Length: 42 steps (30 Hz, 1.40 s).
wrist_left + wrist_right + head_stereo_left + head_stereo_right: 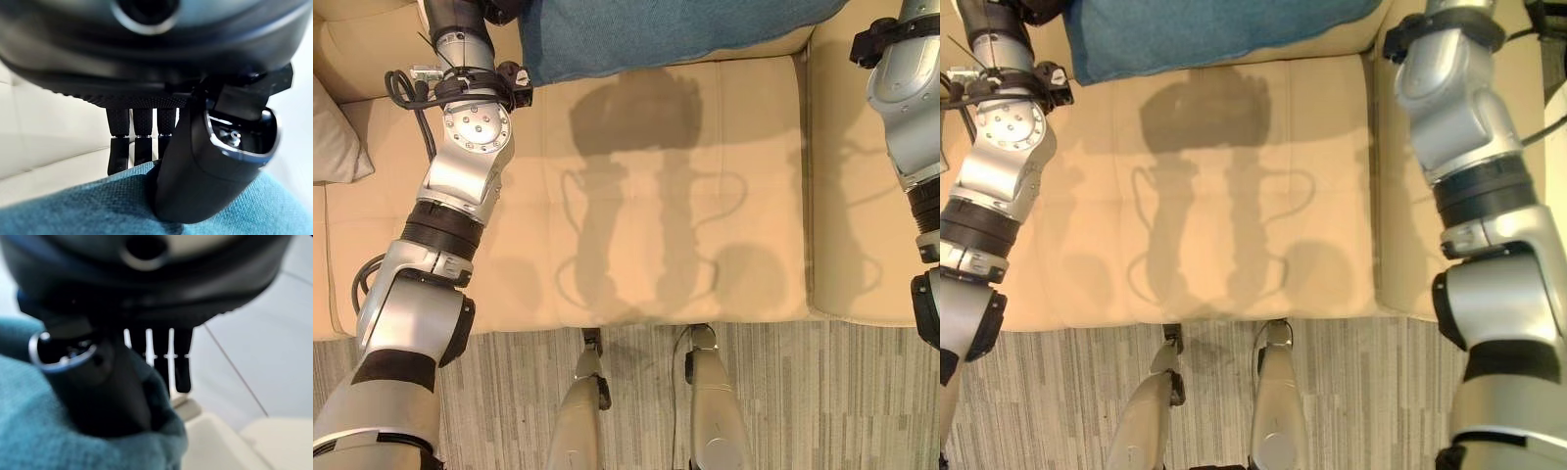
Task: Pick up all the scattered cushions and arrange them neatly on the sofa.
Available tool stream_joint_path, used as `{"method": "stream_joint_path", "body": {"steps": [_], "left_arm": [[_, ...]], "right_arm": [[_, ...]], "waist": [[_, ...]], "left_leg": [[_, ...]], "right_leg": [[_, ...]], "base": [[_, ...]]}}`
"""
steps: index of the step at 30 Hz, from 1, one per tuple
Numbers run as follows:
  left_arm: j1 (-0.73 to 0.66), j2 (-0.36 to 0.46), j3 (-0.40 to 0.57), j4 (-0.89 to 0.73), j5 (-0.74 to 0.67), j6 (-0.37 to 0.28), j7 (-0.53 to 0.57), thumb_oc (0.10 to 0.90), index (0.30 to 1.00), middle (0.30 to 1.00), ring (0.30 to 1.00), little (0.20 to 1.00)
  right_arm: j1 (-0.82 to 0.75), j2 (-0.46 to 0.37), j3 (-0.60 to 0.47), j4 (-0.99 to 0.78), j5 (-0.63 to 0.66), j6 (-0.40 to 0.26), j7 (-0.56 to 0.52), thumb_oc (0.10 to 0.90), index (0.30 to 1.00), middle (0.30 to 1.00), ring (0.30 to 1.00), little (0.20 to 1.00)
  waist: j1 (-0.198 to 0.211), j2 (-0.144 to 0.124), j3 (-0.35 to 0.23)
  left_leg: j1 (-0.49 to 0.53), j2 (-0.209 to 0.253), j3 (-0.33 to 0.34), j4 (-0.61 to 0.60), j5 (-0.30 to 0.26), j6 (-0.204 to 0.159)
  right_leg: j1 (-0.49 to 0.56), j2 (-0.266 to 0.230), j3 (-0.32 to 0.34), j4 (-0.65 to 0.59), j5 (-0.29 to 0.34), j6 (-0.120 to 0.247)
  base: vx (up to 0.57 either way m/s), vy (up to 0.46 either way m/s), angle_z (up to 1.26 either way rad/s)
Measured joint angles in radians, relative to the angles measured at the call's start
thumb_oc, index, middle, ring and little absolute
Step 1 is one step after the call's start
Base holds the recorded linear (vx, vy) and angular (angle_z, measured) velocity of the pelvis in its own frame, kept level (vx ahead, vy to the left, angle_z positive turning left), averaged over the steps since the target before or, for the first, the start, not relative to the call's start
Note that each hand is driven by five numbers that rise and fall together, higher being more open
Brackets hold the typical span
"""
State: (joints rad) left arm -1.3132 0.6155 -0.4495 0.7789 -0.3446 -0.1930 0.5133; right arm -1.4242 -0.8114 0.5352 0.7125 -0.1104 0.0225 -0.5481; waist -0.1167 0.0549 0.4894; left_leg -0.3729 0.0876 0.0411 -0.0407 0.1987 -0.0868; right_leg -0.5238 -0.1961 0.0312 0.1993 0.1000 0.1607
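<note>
Teal cushion [656, 34] sits between our two hands at the sofa [656, 196] back, long axis running hand to hand. Left hand [205, 161] thumb and fingers [120, 147] pinch one end; right hand [112, 387] pinches the other. Both equally near.

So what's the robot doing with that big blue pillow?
The robot holds a blue cushion with both hands at the back of the beige sofa. The left hand and the right hand each pinch an end of it between thumb and fingers. A pale cushion lies at the sofa's left end.
</note>
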Motion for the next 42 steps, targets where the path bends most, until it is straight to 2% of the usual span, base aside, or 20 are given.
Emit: {"method": "stream_joint_path", "body": {"steps": [3, 5, 8, 9, 10, 11, 12, 13, 14, 18, 25, 29, 32, 33, 36, 37, 39, 40, 41, 42], "left_arm": [[-0.044, -0.001, -0.054, 0.112, 0.028, 0.007, -0.007, 0.4, 0.3, 0.3, 0.3, 0.3], [-0.063, -0.025, -0.057, 0.17, 0.022, 0.024, -0.014, 0.4, 0.3, 0.3, 0.3, 0.3], [-0.089, -0.052, -0.056, 0.25, -0.028, 0.045, -0.032, 0.4, 0.3, 0.3, 0.3, 0.3], [-0.094, -0.083, -0.028, 0.287, -0.087, 0.046, -0.047, 0.4, 0.3, 0.3, 0.3, 0.3], [-0.095, -0.112, -0.007, 0.319, -0.155, 0.048, -0.055, 0.453, 0.38, 0.38, 0.38, 0.38], [-0.096, -0.125, -0.004, 0.345, -0.208, 0.05, -0.076, 0.555, 0.533, 0.533, 0.533, 0.533], [-0.097, -0.126, -0.01, 0.363, -0.226, 0.054, -0.091, 0.593, 0.589, 0.589, 0.589, 0.589], [-0.098, -0.126, -0.01, 0.383, -0.234, 0.062, -0.112, 0.739, 0.808, 0.808, 0.808, 0.808], [-0.098, -0.126, -0.009, 0.392, -0.245, 0.071, -0.118, 0.8, 0.9, 0.9, 0.9, 0.9], [-0.131, -0.12, -0.023, 0.433, -0.229, 0.092, -0.138, 0.8, 0.9, 0.9, 0.9, 0.9], [-0.179, -0.088, -0.009, 0.442, -0.169, 0.116, -0.129, 0.8, 0.9, 0.9, 0.9, 0.9], [-0.208, -0.083, 0.003, 0.469, -0.155, 0.176, -0.128, 0.8, 0.9, 0.9, 0.9, 0.9], [-0.21, -0.071, 0.046, 0.47, -0.141, 0.198, -0.102, 0.8, 0.9, 0.9, 0.9, 0.9], [-0.207, -0.065, 0.09, 0.464, -0.141, 0.2, -0.101, 0.8, 0.9, 0.9, 0.9, 0.9], [-0.163, -0.028, 0.163, 0.423, -0.14, 0.201, -0.059, 0.8, 0.9, 0.9, 0.9, 0.9], [-0.112, -0.01, 0.211, 0.372, -0.123, 0.203, -0.055, 0.8, 0.9, 0.9, 0.9, 0.9], [0.013, 0.014, 0.24, 0.284, -0.095, 0.199, -0.038, 0.8, 0.9, 0.9, 0.9, 0.9], [0.057, 0.017, 0.26, 0.262, -0.076, 0.208, -0.029, 0.8, 0.9, 0.9, 0.9, 0.9], [0.125, 0.017, 0.286, 0.201, -0.053, 0.21, -0.023, 0.8, 0.9, 0.9, 0.9, 0.9], [0.165, 0.018, 0.287, 0.19, -0.034, 0.212, -0.021, 0.8, 0.9, 0.9, 0.9, 0.9]], "right_arm": [[-0.012, 0.036, 0.08, 0.098, 0.089, -0.02, 0.025, 0.4, 0.3, 0.3, 0.3, 0.3], [-0.024, 0.083, 0.124, 0.173, 0.151, -0.02, 0.05, 0.4, 0.3, 0.3, 0.3, 0.3], [-0.04, 0.126, 0.161, 0.262, 0.234, -0.018, 0.105, 0.4, 0.3, 0.3, 0.3, 0.3], [-0.04, 0.139, 0.169, 0.291, 0.261, -0.013, 0.116, 0.422, 0.333, 0.333, 0.333, 0.333], [-0.041, 0.153, 0.176, 0.31, 0.279, -0.003, 0.122, 0.8, 0.9, 0.9, 0.9, 0.9], [-0.044, 0.157, 0.204, 0.326, 0.287, -0.001, 0.132, 0.8, 0.9, 0.9, 0.9, 0.9], [-0.046, 0.157, 0.22, 0.335, 0.291, 0.0, 0.145, 0.8, 0.9, 0.9, 0.9, 0.9], [-0.047, 0.157, 0.238, 0.344, 0.295, 0.005, 0.161, 0.8, 0.9, 0.9, 0.9, 0.9], [-0.047, 0.157, 0.244, 0.344, 0.298, 0.012, 0.177, 0.8, 0.9, 0.9, 0.9, 0.9], [-0.057, 0.158, 0.266, 0.396, 0.333, 0.022, 0.218, 0.8, 0.9, 0.9, 0.9, 0.9], [-0.077, 0.157, 0.261, 0.413, 0.362, 0.045, 0.218, 0.8, 0.9, 0.9, 0.9, 0.9], [-0.08, 0.157, 0.259, 0.407, 0.364, 0.054, 0.218, 0.8, 0.9, 0.9, 0.9, 0.9], [-0.08, 0.153, 0.244, 0.367, 0.362, 0.075, 0.209, 0.8, 0.9, 0.9, 0.9, 0.9], [-0.068, 0.147, 0.214, 0.323, 0.357, 0.082, 0.195, 0.8, 0.9, 0.9, 0.9, 0.9], [-0.009, 0.098, 0.196, 0.163, 0.258, 0.099, 0.166, 0.8, 0.9, 0.9, 0.9, 0.9], [0.036, 0.053, 0.183, 0.065, 0.209, 0.113, 0.166, 0.8, 0.9, 0.9, 0.9, 0.9], [0.149, -0.003, 0.145, -0.084, 0.12, 0.119, 0.166, 0.8, 0.9, 0.9, 0.9, 0.9], [0.195, -0.014, 0.112, -0.12, 0.084, 0.12, 0.173, 0.8, 0.9, 0.9, 0.9, 0.9], [0.269, -0.012, 0.033, -0.168, 0.054, 0.117, 0.177, 0.8, 0.9, 0.9, 0.9, 0.9], [0.304, -0.016, 0.02, -0.172, 0.041, 0.119, 0.179, 0.8, 0.9, 0.9, 0.9, 0.9]], "waist": [[-0.002, 0.0, 0.0], [-0.002, 0.0, 0.0], [0.003, 0.001, 0.001], [0.009, 0.003, 0.004], [0.011, 0.005, 0.011], [0.013, 0.006, 0.012], [0.014, 0.006, 0.012], [0.016, 0.006, 0.012], [0.016, 0.006, 0.012], [0.021, 0.005, 0.012], [0.019, 0.005, 0.012], [0.018, 0.005, 0.012], [0.009, 0.005, 0.012], [0.006, 0.005, 0.012], [-0.007, 0.005, 0.012], [-0.01, 0.005, 0.012], [-0.013, 0.005, 0.011], [-0.014, 0.003, 0.005], [-0.011, 0.003, 0.005], [-0.009, 0.003, 0.004]], "left_leg": [[-0.012, 0.0, 0.0, 0.001, 0.001, -0.002], [-0.036, 0.001, 0.0, 0.004, 0.005, -0.007], [-0.083, 0.001, 0.0, 0.016, 0.007, -0.011], [-0.094, 0.001, -0.001, 0.02, 0.008, -0.011], [-0.095, 0.001, -0.001, 0.02, 0.008, -0.012], [-0.097, 0.002, -0.001, 0.019, 0.008, -0.012], [-0.1, 0.002, -0.001, 0.019, 0.008, -0.012], [-0.103, 0.002, -0.001, 0.019, 0.008, -0.012], [-0.105, 0.002, -0.001, 0.018, 0.008, -0.012], [-0.11, 0.003, -0.006, 0.019, 0.009, -0.012], [-0.116, 0.007, -0.003, 0.02, 0.01, -0.013], [-0.097, 0.014, 0.004, 0.023, 0.01, -0.013], [-0.073, 0.017, 0.004, 0.024, 0.01, -0.013], [-0.069, 0.018, 0.004, 0.024, 0.01, -0.013], [-0.048, 0.019, 0.004, 0.025, 0.01, -0.014], [-0.024, 0.024, 0.005, 0.021, 0.005, -0.014], [0.031, 0.028, 0.006, 0.012, 0.0, -0.016], [0.049, 0.035, 0.006, 0.011, -0.012, -0.021], [0.069, 0.038, 0.004, 0.01, -0.018, -0.016], [0.086, 0.038, 0.004, 0.011, -0.02, -0.018]], "right_leg": [[-0.017, 0.0, 0.002, 0.01, -0.001, 0.0], [-0.048, 0.0, 0.004, 0.024, -0.002, 0.0], [-0.104, 0.001, 0.006, 0.052, -0.004, -0.003], [-0.119, 0.001, 0.007, 0.062, -0.004, -0.003], [-0.121, 0.001, 0.007, 0.064, -0.005, -0.005], [-0.124, 0.002, 0.007, 0.064, -0.005, -0.005], [-0.127, 0.002, 0.007, 0.065, -0.005, -0.005], [-0.132, 0.003, 0.007, 0.066, -0.005, -0.005], [-0.136, 0.003, 0.008, 0.066, -0.005, -0.005], [-0.14, 0.004, 0.009, 0.067, -0.005, -0.005], [-0.15, 0.01, 0.014, 0.074, -0.005, -0.006], [-0.139, 0.012, 0.019, 0.081, -0.003, -0.007], [-0.115, 0.018, 0.018, 0.08, -0.004, -0.008], [-0.11, 0.02, 0.018, 0.08, -0.003, -0.008], [-0.089, 0.022, 0.018, 0.079, -0.003, -0.008], [-0.067, 0.023, 0.018, 0.078, -0.009, -0.016], [-0.014, 0.027, 0.013, 0.074, -0.02, -0.019], [0.006, 0.03, 0.01, 0.073, -0.028, -0.019], [0.031, 0.032, 0.002, 0.068, -0.032, -0.021], [0.051, 0.037, 0.002, 0.066, -0.034, -0.023]], "base": [[-0.02, -0.062, 0.01], [-0.02, -0.076, -0.01], [-0.01, -0.044, 0.0], [-0.01, -0.063, 0.0], [-0.01, -0.057, 0.0], [0.0, 0.0, 0.0], [0.0, 0.0, 0.0], [0.0, 0.0, 0.0], [0.0, 0.0, 0.0], [0.0, 0.0, 0.0], [-0.01, -0.003, -0.01], [0.01, -0.004, -0.05], [0.02, 0.01, -0.01], [0.04, 0.035, -0.02], [0.04, 0.02, -0.01], [0.07, 0.029, -0.05], [0.06, 0.032, -0.03], [0.09, 0.028, 0.02], [0.0, 0.0, 0.0], [-0.02, 0.002, 0.07]]}}
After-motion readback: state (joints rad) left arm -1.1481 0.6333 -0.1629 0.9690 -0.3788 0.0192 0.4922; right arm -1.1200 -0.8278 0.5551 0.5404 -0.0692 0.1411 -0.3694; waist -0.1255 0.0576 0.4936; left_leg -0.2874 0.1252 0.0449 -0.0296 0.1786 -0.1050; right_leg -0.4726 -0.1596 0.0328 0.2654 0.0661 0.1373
